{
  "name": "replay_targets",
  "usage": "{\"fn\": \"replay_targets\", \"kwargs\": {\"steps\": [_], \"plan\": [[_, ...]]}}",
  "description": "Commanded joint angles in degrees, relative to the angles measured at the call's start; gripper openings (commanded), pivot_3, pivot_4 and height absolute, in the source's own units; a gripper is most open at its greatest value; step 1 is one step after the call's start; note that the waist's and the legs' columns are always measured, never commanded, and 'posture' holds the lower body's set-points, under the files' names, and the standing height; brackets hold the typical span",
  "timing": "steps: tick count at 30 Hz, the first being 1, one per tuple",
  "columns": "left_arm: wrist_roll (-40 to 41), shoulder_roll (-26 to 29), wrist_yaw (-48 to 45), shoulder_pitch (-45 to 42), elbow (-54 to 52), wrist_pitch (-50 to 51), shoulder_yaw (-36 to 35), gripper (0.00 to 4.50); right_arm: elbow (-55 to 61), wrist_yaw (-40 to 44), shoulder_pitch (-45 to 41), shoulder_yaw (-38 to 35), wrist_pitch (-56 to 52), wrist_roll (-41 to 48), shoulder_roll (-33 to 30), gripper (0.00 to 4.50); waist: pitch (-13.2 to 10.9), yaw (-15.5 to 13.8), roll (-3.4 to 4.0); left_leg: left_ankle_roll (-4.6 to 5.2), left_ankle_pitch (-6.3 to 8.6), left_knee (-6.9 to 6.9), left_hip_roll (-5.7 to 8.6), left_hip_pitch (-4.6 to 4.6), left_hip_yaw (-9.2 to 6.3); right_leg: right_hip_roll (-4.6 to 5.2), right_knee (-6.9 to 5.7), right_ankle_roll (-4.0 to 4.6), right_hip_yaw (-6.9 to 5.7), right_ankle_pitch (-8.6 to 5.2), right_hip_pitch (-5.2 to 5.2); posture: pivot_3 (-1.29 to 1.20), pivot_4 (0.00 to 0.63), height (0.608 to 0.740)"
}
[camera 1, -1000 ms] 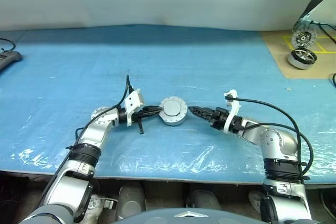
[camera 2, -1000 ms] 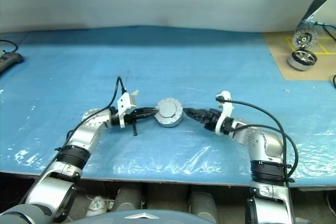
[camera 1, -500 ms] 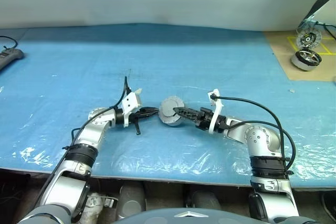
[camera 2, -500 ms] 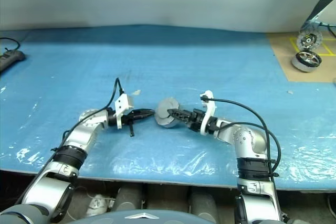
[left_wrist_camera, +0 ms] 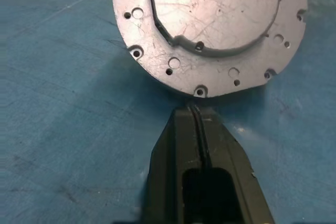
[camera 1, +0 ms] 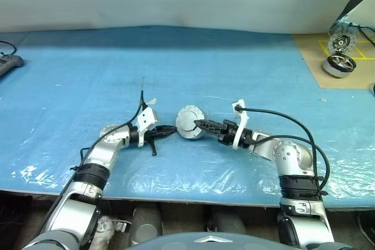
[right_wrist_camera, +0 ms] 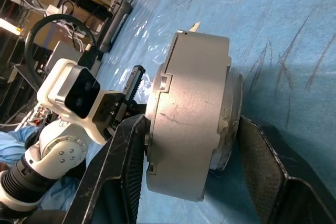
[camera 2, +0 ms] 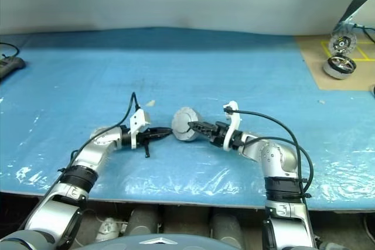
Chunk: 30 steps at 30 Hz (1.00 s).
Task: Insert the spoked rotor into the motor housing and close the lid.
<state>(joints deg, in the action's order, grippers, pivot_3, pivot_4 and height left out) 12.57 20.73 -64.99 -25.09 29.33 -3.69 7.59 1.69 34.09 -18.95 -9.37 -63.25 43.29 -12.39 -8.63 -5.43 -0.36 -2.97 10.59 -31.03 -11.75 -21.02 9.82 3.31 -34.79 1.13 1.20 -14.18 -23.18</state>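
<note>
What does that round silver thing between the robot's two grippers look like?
The motor housing is a squat round grey metal drum with a flat scratched face, a raised stepped centre and small screw holes round its rim. It sits on the blue sheet, tipped up on its edge. The right gripper has a black finger on each side of it. The left gripper, shut, points at its rim from the other side.

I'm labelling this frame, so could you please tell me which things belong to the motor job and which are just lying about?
In the job: motor housing, tilted up, gripped by the right gripper; left gripper, shut, tip near it.
Lying about: wheel-like part and ring-shaped part on the brown board; dark device at far left.
</note>
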Motion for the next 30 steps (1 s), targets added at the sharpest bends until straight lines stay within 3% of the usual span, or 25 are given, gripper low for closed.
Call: {"fn": "replay_targets", "kwargs": {"steps": [1,8,16,19,25,30], "plan": [[12.21,2.12,-4.35,-2.63,-6.54,12.10,-7.21,0.00,-2.13,-3.60,-3.01,-7.75,-4.86,8.70,3.09,2.28,-0.19,0.08,-0.09,0.00,0.00,-0.01,-0.01,-0.05,0.00,-0.02,-0.04,0.02,0.01,0.01,-0.07,0.00,0.150,0.740],[20.92,8.36,-5.57,-6.59,-7.44,30.17,-13.93,0.00,-8.37,-11.90,-8.21,-20.50,-10.46,21.75,7.24,2.28,-0.56,-0.04,0.06,-0.01,-0.01,-0.06,-0.04,-0.26,0.01,-0.13,-0.08,0.13,0.00,0.07,-0.28,0.00,0.150,0.740],[32.98,3.60,6.05,-6.85,-13.37,53.09,-19.96,0.00,-6.37,-21.08,-11.50,-23.18,-9.71,34.33,12.88,2.28,-0.61,-0.20,0.13,-0.01,-0.02,-0.21,-0.10,-0.92,-0.06,-0.12,-0.25,0.18,-0.26,0.05,-0.78,0.00,0.150,0.740],[41.52,0.85,10.00,-6.14,-15.68,61.11,-25.05,0.55,-4.78,-23.42,-12.17,-21.97,-9.20,37.94,13.18,2.28,-0.62,-0.16,0.11,-0.01,-0.02,-0.29,-0.08,-1.04,-0.16,-0.12,-0.39,0.18,-0.26,0.05,-0.89,0.00,0.150,0.740],[48.85,-1.81,18.38,-6.58,-13.85,67.15,-31.82,2.64,-2.69,-25.24,-11.73,-18.35,-8.62,41.95,11.54,2.28,-0.62,-0.10,0.11,-0.02,-0.02,-0.42,-0.03,-1.03,-0.34,-0.13,-0.53,0.17,-0.26,0.05,-0.88,0.00,0.150,0.740],[50.75,-2.88,20.92,-5.13,-16.36,69.81,-31.27,4.43,-2.46,-25.71,-10.97,-16.04,-7.71,43.68,9.63,2.28,-0.62,-0.18,0.10,-0.03,-0.02,-0.52,-0.01,-1.09,-0.47,-0.13,-0.56,0.15,-0.34,0.06,-0.86,0.00,0.150,0.740]]}}
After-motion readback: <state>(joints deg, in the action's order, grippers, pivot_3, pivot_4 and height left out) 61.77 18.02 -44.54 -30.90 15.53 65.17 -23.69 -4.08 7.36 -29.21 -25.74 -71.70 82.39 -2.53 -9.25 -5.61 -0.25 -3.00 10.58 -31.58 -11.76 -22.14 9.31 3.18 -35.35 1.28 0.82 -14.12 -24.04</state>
